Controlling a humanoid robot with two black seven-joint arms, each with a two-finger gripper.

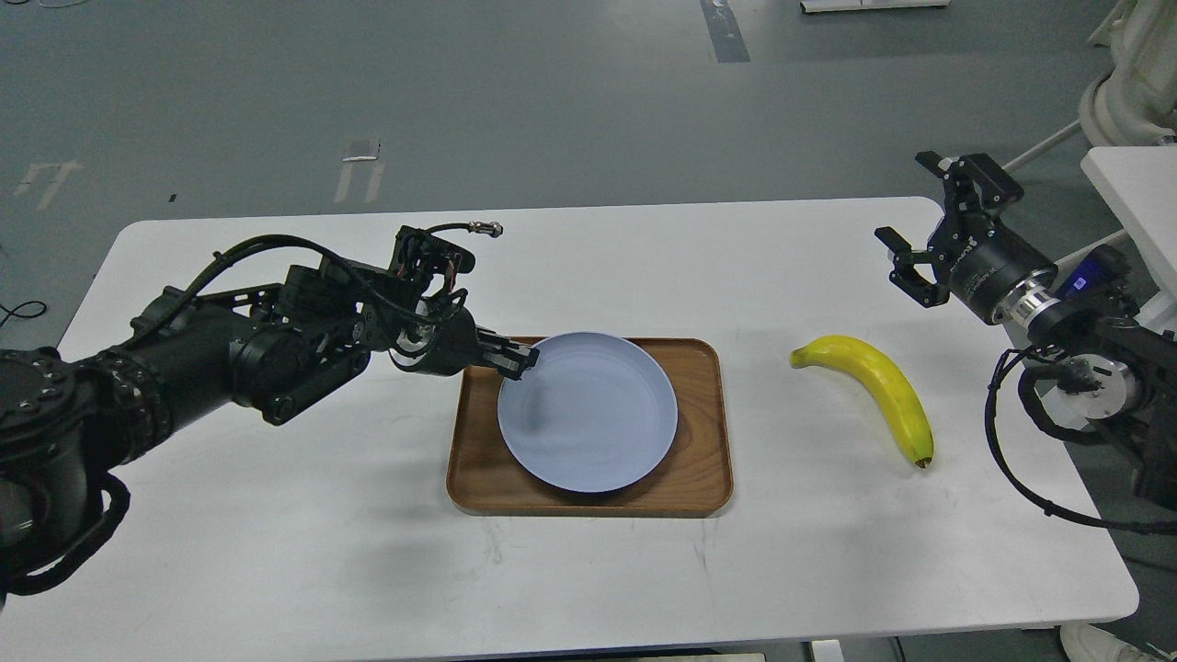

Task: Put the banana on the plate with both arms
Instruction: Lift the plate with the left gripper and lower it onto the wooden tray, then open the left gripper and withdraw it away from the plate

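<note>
White table (276,515), left tool (515,357) jaws indistinct.

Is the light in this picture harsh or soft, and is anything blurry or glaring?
Head view: the light is soft and even; the banana casts only a faint shadow on the white table. A dim shadow from the left gripper darkens the plate at its left side. No strong glare; everything looks sharp, including the right gripper.
</note>
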